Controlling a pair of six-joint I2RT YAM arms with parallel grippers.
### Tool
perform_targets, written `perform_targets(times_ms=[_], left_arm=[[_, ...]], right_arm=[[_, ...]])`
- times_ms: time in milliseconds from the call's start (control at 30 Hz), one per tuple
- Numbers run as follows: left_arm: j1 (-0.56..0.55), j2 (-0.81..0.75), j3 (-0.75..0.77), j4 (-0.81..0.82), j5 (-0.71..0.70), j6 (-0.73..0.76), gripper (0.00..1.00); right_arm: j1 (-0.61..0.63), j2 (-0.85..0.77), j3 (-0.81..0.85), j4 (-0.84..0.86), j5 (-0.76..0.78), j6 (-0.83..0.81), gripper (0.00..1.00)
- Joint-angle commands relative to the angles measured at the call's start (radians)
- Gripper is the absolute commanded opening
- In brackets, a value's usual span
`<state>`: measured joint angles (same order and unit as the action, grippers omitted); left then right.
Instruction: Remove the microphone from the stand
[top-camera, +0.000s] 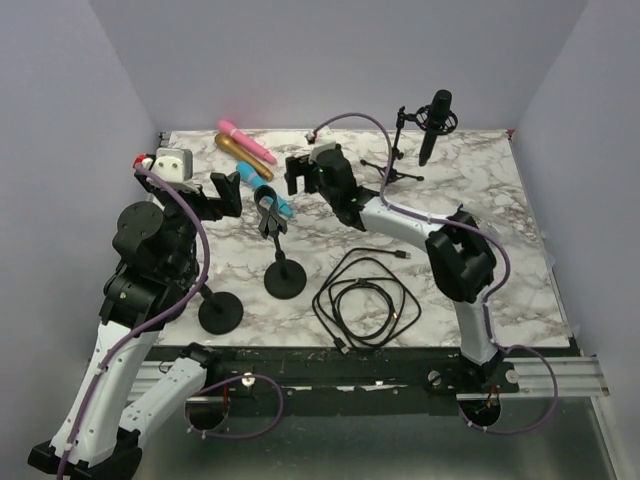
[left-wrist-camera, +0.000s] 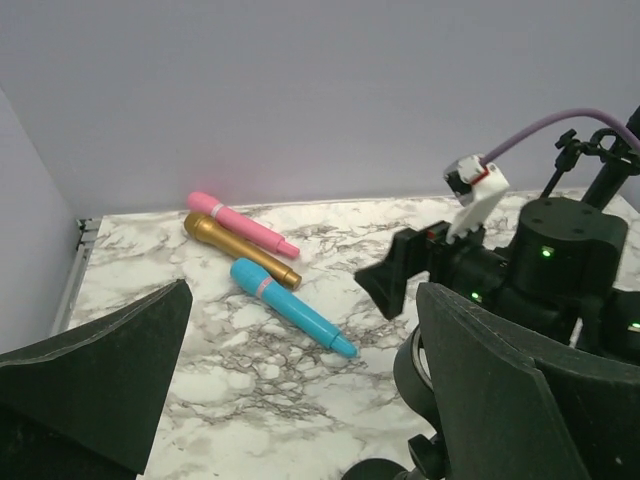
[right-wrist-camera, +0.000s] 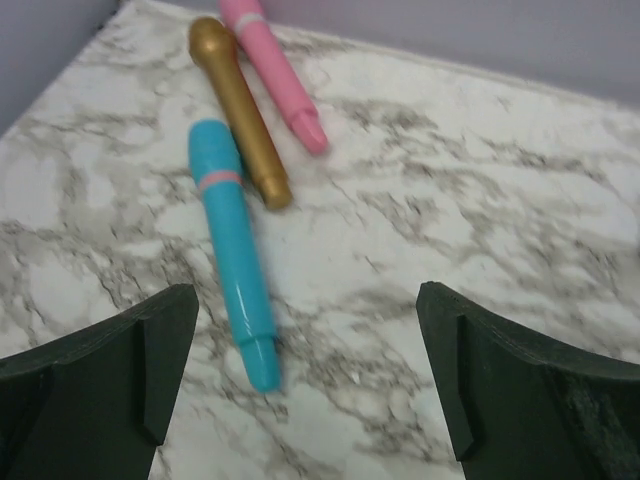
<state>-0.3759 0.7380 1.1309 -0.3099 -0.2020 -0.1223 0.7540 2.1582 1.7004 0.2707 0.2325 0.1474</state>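
From above, the bench (top-camera: 480, 230) carried 3 toy microphones at its back left: a pink microphone (top-camera: 246, 141), a gold microphone (top-camera: 243, 155) and a blue microphone (top-camera: 248, 177), all lying flat. The stand (top-camera: 285, 281) stood mid-bench with its clip apparently empty and the blue microphone's far end just behind it. A second round base (top-camera: 220, 312) sat by the left arm, a coiled cable (top-camera: 365, 298) lay to the right, and a black studio microphone (top-camera: 432, 125) hung on a tripod at the back right. The right gripper (top-camera: 303, 175) hovered near the blue microphone, and the left gripper (top-camera: 225, 195) hung to the left of the clip.

In the left wrist view, the left gripper (left-wrist-camera: 305, 295) had its jaws spread wide and held nothing. The 3 microphones lay beyond, the blue one (left-wrist-camera: 290, 308) nearest.

In the right wrist view, the right gripper (right-wrist-camera: 305, 300) was also fully spread and empty. The blue microphone (right-wrist-camera: 230, 250) rested on the marble below, just beside the gold one (right-wrist-camera: 240, 110).

Judging from this, the blue microphone was off the stand and the step in hand was the retreat. The right arm would do best to lift straight up first, jaws kept wide, then draw back, clearing the clip and not nudging the microphone, which could roll.
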Motion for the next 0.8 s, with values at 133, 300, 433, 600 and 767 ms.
perform_targets(times_ms=[133,300,433,600,767], left_arm=[[0.005,0.012,-0.004,0.010,0.062,-0.025,0.99],[0.005,0.015,0.000,0.009,0.077,-0.030,0.99],[0.006,0.023,0.001,0.004,0.084,-0.031,0.99],[0.005,0.027,0.003,0.002,0.104,-0.037,0.99],[0.005,0.027,0.004,0.001,0.104,-0.037,0.99]], right_arm=[[-0.011,-0.404,-0.474,-0.141,-0.043,0.243,1.00],[-0.017,-0.637,-0.609,-0.220,-0.252,0.408,1.00],[-0.017,-0.766,-0.674,-0.157,-0.502,0.491,1.00],[-0.016,-0.814,-0.683,-0.011,-0.732,0.636,1.00],[-0.009,-0.791,-0.637,0.039,-0.765,0.713,1.00]])
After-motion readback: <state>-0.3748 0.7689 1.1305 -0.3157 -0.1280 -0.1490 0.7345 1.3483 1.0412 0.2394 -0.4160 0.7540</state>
